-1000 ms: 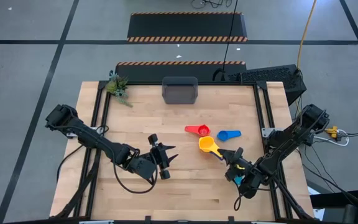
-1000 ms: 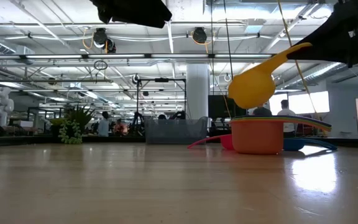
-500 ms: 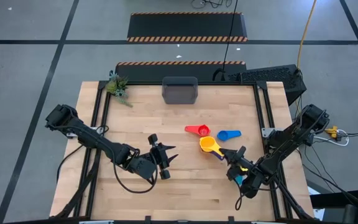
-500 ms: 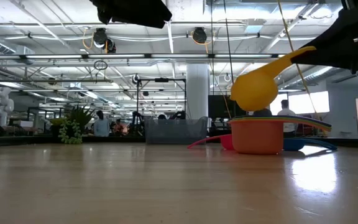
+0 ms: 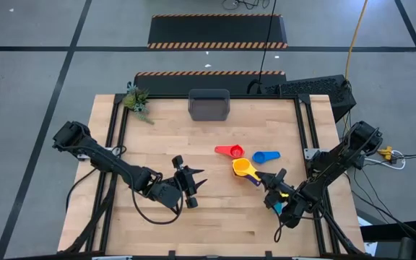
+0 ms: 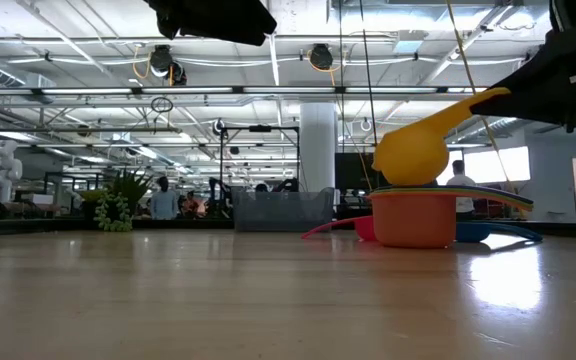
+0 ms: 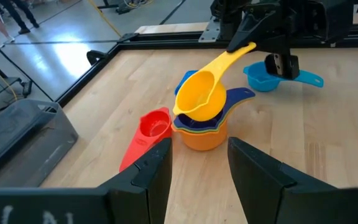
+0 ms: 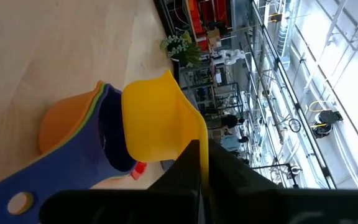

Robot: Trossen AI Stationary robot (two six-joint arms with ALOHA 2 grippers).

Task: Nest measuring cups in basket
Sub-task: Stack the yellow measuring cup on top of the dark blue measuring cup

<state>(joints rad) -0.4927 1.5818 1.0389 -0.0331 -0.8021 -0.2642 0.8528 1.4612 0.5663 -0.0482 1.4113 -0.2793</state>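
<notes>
Yellow cup hangs tilted over the orange stack, its handle pinched by the right fingers.

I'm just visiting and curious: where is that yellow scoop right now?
The yellow measuring cup is right of the table's centre in the high view, held by its handle in the right gripper, just above the nested stack, beside the red cup.

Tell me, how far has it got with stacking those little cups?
Partly done. A nested stack stands on the table with the orange cup at the bottom. In hand: the right claw, shut on its handle, holds the yellow cup over that stack. Left: the red cup, blue cup and cyan cup lie loose, and the basket holds nothing. The left claw waits open.
</notes>
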